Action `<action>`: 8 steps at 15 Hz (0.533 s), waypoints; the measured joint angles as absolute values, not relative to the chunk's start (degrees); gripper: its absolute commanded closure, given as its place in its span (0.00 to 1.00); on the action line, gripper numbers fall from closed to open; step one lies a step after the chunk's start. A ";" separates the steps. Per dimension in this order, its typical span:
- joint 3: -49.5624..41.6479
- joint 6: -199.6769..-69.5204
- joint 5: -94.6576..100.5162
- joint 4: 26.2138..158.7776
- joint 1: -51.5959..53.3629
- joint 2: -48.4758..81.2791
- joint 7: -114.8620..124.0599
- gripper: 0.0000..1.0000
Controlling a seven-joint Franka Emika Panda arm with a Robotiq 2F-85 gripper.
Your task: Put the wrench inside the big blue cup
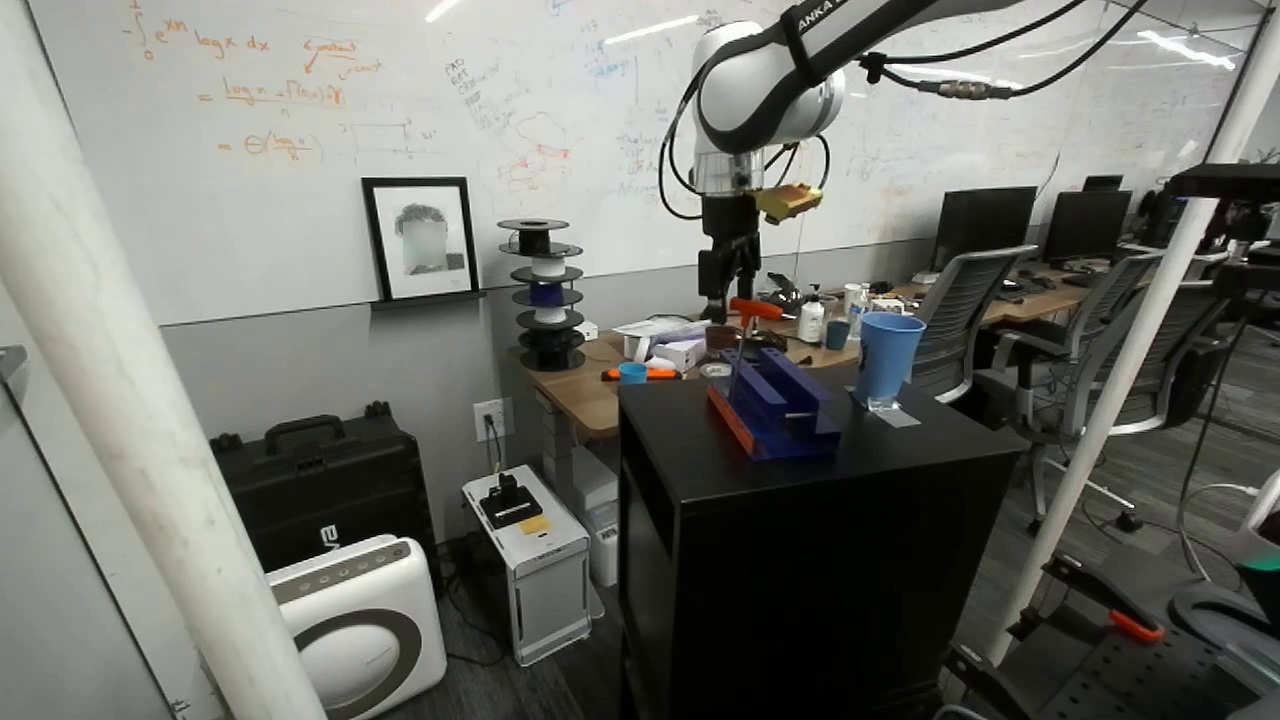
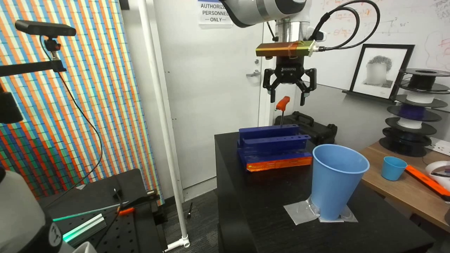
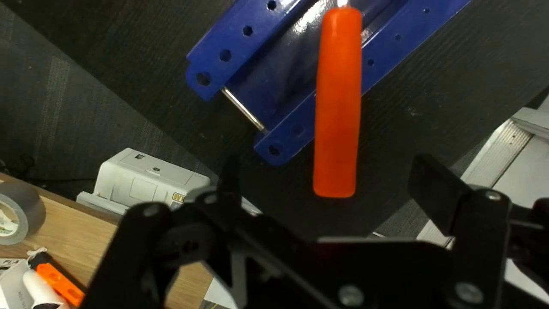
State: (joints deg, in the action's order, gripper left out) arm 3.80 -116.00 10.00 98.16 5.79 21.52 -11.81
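Observation:
The wrench [image 1: 757,310] is a thin tool with an orange T-handle, standing upright in a dark-blue rack [image 1: 790,440]. It also shows in an exterior view [image 2: 283,104], and its handle fills the middle of the wrist view [image 3: 338,103]. The big blue cup [image 1: 890,358] stands upright, taped to the black cabinet top beside the rack; it also shows in an exterior view [image 2: 337,186] but not in the wrist view. My gripper [image 2: 287,101] is open and empty. Its fingertips are near the handle's height. In the wrist view the handle's end lies between the spread fingers [image 3: 328,176], touching neither.
The rack and cup share the black cabinet top [image 2: 267,207]. A wooden desk [image 1: 585,395] behind holds a small blue cup [image 2: 393,168], a spool stack [image 2: 411,119], bottles and boxes. White poles [image 1: 1120,330] stand near the cabinet.

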 measured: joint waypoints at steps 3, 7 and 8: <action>3.80 -116.12 11.29 98.74 6.14 21.58 -10.76 0.58; 3.80 -116.13 11.51 99.49 6.21 21.52 -10.25 0.89; 3.80 -116.13 11.51 99.72 6.20 21.47 -10.19 0.91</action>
State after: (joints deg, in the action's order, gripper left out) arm 3.80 -116.13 11.51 99.72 6.20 21.47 -10.19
